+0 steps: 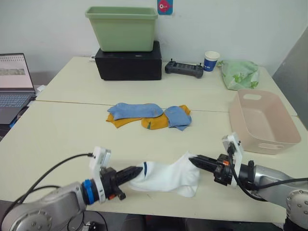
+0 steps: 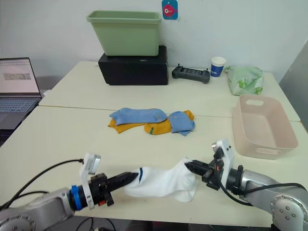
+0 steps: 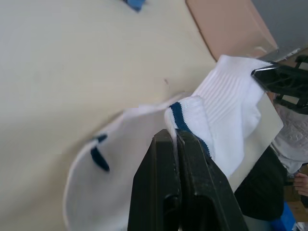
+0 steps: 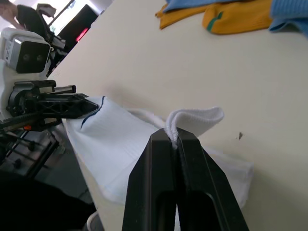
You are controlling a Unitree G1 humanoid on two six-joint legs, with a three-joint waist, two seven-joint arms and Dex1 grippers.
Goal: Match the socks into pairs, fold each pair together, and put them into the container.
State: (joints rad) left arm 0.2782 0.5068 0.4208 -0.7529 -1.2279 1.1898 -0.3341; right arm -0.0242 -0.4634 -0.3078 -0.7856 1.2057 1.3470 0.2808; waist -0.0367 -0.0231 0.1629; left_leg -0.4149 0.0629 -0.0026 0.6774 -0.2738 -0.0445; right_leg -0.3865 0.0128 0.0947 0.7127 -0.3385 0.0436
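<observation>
At the lower left of the head view, the left claw (image 1: 139,170) is clamped on one end of the white socks (image 1: 166,179), which lie along the near edge of the worktop (image 1: 62,134). At centre frame lie the blue and mustard socks (image 1: 149,115) in a loose heap. Lower right, the right claw (image 1: 193,160) pinches the white socks' other end. The pink container (image 1: 262,120) sits at the right edge.
</observation>
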